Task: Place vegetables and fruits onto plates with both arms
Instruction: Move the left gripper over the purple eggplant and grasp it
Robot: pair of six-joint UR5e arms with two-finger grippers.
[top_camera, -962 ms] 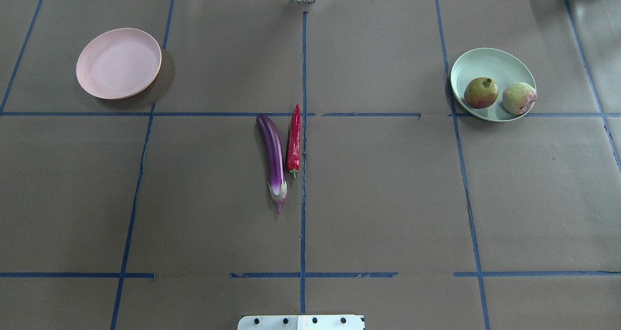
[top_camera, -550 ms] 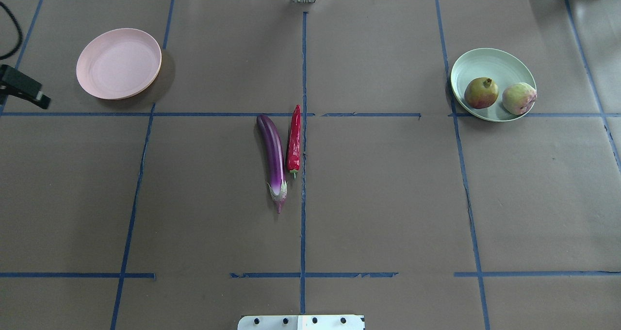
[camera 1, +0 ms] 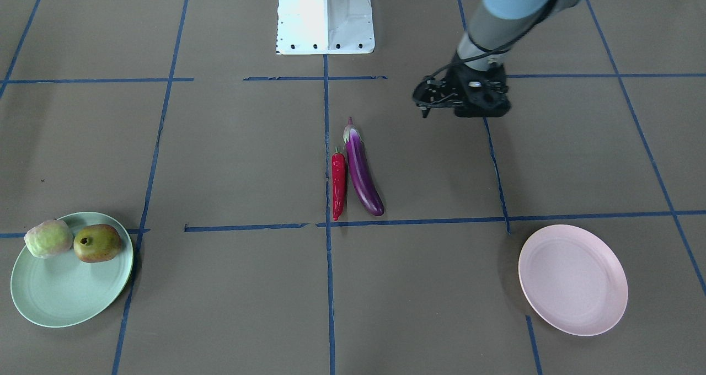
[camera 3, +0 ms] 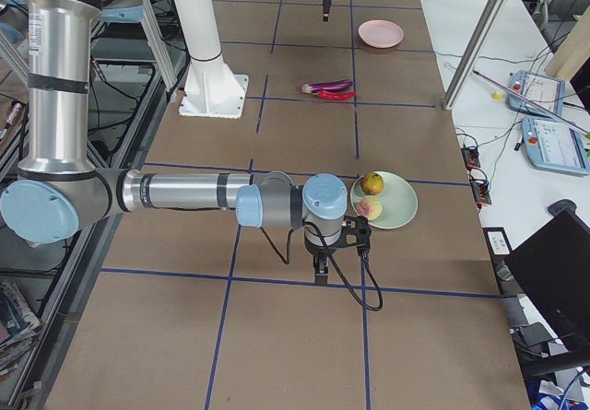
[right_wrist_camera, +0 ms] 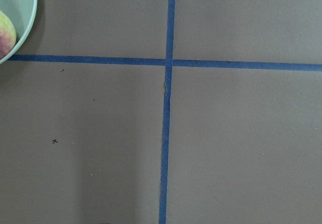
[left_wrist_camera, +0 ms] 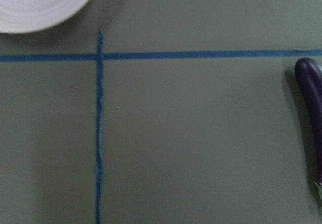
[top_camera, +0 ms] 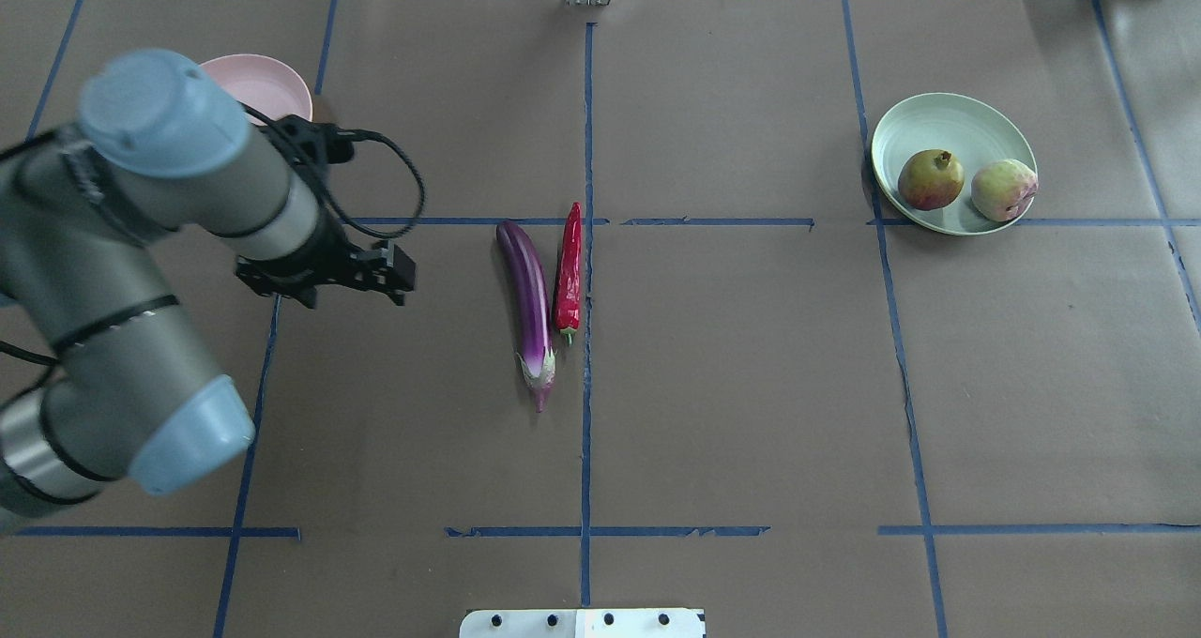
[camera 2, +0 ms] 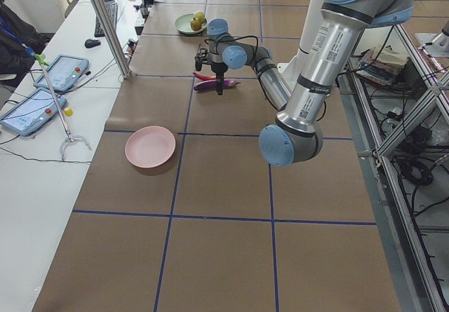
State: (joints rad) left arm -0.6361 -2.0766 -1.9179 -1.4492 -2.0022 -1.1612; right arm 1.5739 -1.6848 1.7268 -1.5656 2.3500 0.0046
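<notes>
Left end effector [top_camera: 324,277] hangs beside the eggplant [top_camera: 530,296]; vegetables not yet plated.

At mid-desk [top_camera: 751,385] the eggplant lies lengthwise away from the robot, cap end nearest the base, with the chili [top_camera: 568,272] just beside it on the right. The left end effector is over the desk to the eggplant's left, level with its far half, clearly the nearer arm; its fingers are apart. Farther out, the pink plate [camera 1: 572,278] sits bare at far left. The green plate [top_camera: 929,117] at far right carries both fruits [top_camera: 930,179]. The right end effector [camera 3: 320,267] hangs near it, its state unreadable.
</notes>
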